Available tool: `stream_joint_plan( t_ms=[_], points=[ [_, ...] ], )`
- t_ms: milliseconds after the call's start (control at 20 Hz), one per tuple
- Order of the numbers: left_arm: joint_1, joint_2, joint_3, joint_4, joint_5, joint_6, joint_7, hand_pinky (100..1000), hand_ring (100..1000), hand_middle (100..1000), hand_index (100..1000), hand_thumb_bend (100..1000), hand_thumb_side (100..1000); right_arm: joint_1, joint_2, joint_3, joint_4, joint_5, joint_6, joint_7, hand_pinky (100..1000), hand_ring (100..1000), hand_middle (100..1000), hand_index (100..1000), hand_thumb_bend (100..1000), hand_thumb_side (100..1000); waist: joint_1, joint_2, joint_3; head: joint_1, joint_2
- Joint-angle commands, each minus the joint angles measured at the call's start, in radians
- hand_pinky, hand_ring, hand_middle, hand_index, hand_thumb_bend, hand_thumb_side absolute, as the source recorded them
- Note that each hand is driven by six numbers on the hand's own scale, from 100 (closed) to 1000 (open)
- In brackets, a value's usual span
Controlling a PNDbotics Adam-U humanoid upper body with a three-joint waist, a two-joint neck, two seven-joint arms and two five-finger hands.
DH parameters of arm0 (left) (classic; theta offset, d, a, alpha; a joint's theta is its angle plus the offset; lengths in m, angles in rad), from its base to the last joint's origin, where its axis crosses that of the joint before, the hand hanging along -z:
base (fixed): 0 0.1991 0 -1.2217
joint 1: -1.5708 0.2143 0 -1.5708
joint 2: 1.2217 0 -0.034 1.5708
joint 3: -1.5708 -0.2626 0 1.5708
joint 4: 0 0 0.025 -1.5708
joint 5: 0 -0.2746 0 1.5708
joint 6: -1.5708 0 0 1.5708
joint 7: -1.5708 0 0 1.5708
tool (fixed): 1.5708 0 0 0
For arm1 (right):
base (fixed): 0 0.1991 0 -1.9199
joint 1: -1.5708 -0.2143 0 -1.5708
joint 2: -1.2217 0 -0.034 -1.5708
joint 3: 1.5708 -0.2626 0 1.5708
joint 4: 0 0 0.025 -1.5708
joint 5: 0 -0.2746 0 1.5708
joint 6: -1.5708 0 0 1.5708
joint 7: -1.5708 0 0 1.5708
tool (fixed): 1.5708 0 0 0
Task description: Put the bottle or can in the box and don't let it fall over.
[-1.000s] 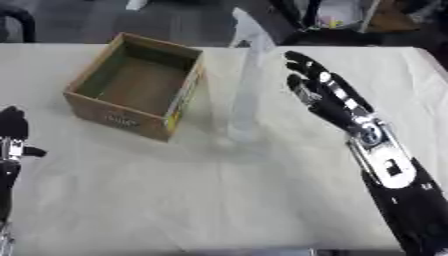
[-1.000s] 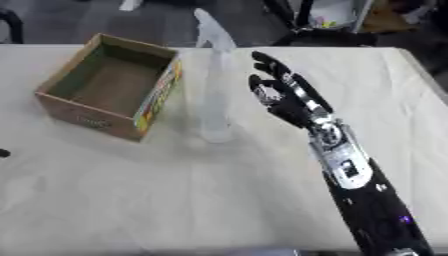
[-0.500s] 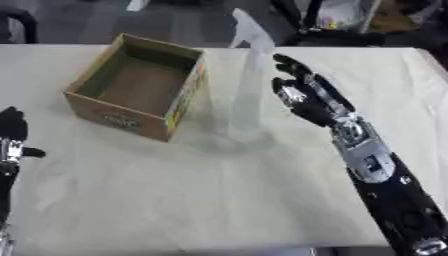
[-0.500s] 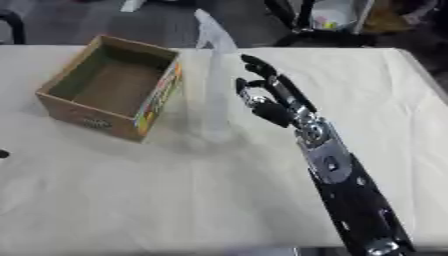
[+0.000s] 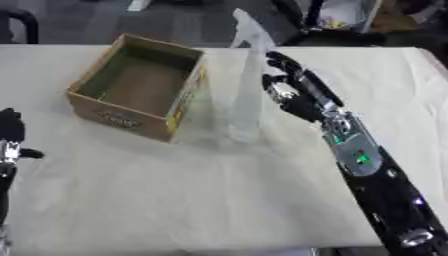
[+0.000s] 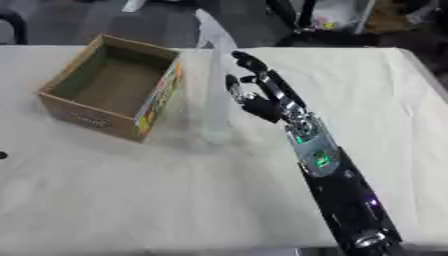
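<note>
A tall clear spray bottle (image 5: 248,85) stands upright on the white table, just right of an open cardboard box (image 5: 140,92). My right hand (image 5: 293,92) is right beside the bottle on its right, fingers spread and slightly bent toward it; I cannot tell whether they touch it. The box has nothing in it. My left hand (image 5: 10,132) shows at the left edge, near the table's front, away from both things.
The white cloth-covered table (image 5: 219,200) spreads toward me. Dark chair legs and bags (image 5: 350,20) stand beyond the far edge. The table's right edge (image 5: 433,65) slopes off near the right arm.
My right hand has moved left across the table, from well clear of the bottle to right beside it. The bottle and the box have stayed put.
</note>
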Motion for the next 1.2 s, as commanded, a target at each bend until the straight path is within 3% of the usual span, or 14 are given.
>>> stream_joint_plan(
  t_ms=[50,1200],
  points=[
    [-0.011,0.011,-0.004,-0.014,0.002,-0.001,-0.004,516,1000,905,811,422,721,-0.028,-0.002,-0.008,-0.009,0.003,-0.001,-0.006,849,1000,1000,1000,100,723,0.002,-0.015,0.003,-0.004,0.004],
    [-0.016,0.010,-0.007,-0.016,0.004,-0.002,-0.008,516,1000,905,811,421,722,-0.090,-0.019,-0.019,0.009,-0.005,-0.002,-0.017,847,1000,1000,1000,100,714,0.001,-0.010,0.025,-0.018,0.003]
  ],
)
